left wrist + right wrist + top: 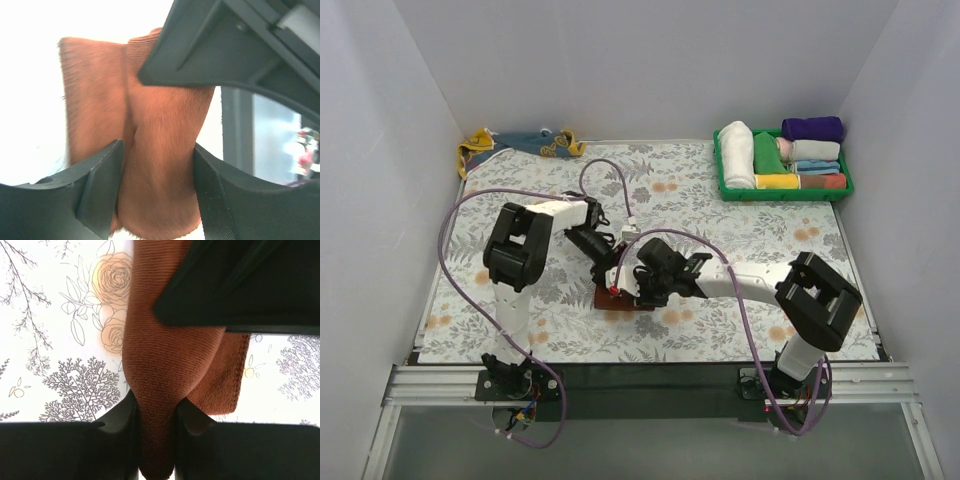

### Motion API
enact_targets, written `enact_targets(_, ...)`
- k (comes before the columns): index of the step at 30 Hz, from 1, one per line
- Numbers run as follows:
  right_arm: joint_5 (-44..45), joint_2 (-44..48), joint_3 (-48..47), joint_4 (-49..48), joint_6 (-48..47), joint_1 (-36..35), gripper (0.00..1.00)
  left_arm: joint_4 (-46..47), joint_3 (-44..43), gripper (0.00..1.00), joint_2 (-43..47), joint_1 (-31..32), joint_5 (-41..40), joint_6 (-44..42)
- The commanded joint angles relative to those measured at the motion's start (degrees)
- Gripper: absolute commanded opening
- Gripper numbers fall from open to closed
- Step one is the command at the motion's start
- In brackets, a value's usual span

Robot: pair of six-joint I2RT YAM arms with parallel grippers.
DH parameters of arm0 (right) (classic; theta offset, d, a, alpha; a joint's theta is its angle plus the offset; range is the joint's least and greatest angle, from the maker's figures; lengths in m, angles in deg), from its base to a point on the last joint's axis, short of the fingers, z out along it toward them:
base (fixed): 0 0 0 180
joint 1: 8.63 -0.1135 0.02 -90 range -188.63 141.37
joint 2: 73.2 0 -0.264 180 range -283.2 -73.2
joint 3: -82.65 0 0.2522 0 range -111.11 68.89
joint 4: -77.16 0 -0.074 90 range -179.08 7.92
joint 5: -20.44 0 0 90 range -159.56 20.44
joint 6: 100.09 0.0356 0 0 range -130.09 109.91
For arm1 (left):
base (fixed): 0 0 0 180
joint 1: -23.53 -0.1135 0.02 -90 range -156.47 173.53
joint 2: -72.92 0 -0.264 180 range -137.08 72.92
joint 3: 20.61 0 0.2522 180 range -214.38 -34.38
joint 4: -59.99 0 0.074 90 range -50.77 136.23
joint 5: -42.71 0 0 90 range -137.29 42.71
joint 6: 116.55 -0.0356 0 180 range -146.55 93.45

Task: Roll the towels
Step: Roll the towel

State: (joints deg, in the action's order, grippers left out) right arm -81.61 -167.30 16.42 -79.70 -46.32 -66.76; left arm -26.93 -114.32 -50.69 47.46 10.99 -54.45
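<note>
Closest to me, the right gripper has its fingers drawn close together, pinching a thick fold of the rust-brown towel. The cloth bulges wide just past the fingertips, and a flatter hemmed layer hangs off to their right. Beyond the fingers, behind the cloth, is the floral table cover. The left gripper meets the same towel from the other side, so near that a dark part of the other gripper crosses just above its fingertips. Its fingers stand roughly half apart, and a fold of the towel fills the gap and touches both inner faces; I cannot tell whether they are pressing on it or only resting against it. From above, both grippers crowd over the towel at the middle of the table, hiding most of it. Far beyond the fingers to the left, against the back wall, the mustard-yellow towel lies crumpled. Far beyond them to the right sits a green tray packed with rolled cloths, among them a white roll and a purple roll.
</note>
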Motion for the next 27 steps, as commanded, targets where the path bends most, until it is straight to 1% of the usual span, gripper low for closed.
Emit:
enact_targets(1,-12.8,-3.4,-1.2,12.1,-0.2,1.7,0.01,8.3,-0.7,0.52,6.1,-6.3,-6.6,-0.5)
enact_targets(2,-13.9,-4.1,-1.8,14.2,0.3,2.4,0.01,7.8,-1.1,0.52,7.1,-7.3,-6.5,-0.7)
enact_targets(3,-17.2,-5.9,-3.4,15.5,1.2,3.3,0.01,6.9,-1.4,0.52,7.4,-8.3,-6.3,-0.8)
enact_targets(4,-19.1,-6.9,-4.6,16.8,1.6,5.1,0.01,6.5,-2.1,0.52,7.9,-10.3,-6.1,-0.7)
enact_targets(6,-23.5,-10.1,-7.8,20.3,2.6,6.8,0.01,5.8,-2.7,0.53,9.0,-12.2,-5.5,-0.7)
enact_targets(7,-24.6,-11.2,-8.6,21.1,2.8,8.1,0.01,5.7,-2.8,0.53,9.4,-14.1,-4.8,-0.7)
enact_targets(10,-28.3,-15.4,-12.3,24.4,2.9,10.4,0.01,7.2,-1.4,0.54,12.9,-16.4,-4.1,0.6)
enact_targets(11,-29.1,-16.5,-13.5,26.5,2.9,10.8,0.01,8.2,-0.5,0.54,16.1,-16.6,-4.2,1.5)
enact_targets(13,-32.0,-19.5,-16.2,28.1,2.9,12.3,0.01,13.6,3.0,0.55,20.8,-16.8,-5.4,3.1)
enact_targets(14,-32.7,-20.8,-17.5,30.7,2.7,12.7,0.01,15.8,7.8,0.57,26.7,-16.6,-5.6,3.6)
enact_targets(15,-34.0,-22.9,-18.5,31.6,2.7,13.1,0.01,20.3,10.3,0.59,29.7,-16.4,-6.3,4.3)
enact_targets(16,-34.7,-24.2,-20.2,32.3,2.7,13.9,0.01,22.1,12.7,0.62,32.8,-15.1,-7.4,4.3)
enact_targets(17,-35.3,-25.2,-21.1,34.1,2.3,14.3,0.01,23.7,15.6,0.64,38.0,-13.7,-10.1,3.8)
enact_targets(18,-36.6,-27.0,-21.9,34.9,2.0,14.6,0.01,26.4,20.2,0.64,40.5,-12.0,-12.0,2.9)
enact_targets(19,-37.3,-27.9,-22.5,35.7,1.5,15.2,0.01,28.1,23.0,0.65,43.0,-8.1,-14.0,3.0)
enact_targets(20,-37.9,-28.6,-23.5,37.2,0.8,15.4,0.01,29.7,25.5,0.65,47.4,-6.0,-17.9,2.9)
enact_targets(21,-38.3,-30.0,-24.1,37.6,0.5,15.6,0.01,33.6,30.3,0.66,49.4,-4.1,-19.7,3.6)
enact_targets(22,-38.6,-30.6,-24.4,38.2,0.2,15.9,0.01,35.7,32.2,0.68,51.4,0.1,-21.9,4.2)
enact_targets(23,-38.6,-31.3,-24.9,39.2,-0.2,16.0,0.01,37.3,33.9,0.69,54.3,2.1,-23.3,4.4)
enact_targets(24,-39.4,-32.5,-25.7,39.6,-0.9,16.5,0.01,39.9,36.7,0.72,55.3,5.3,-25.7,4.7)
enact_targets(27,-40.2,-34.9,-27.6,42.1,-2.6,16.7,0.01,42.0,38.5,0.72,55.8,10.3,-30.2,4.5)
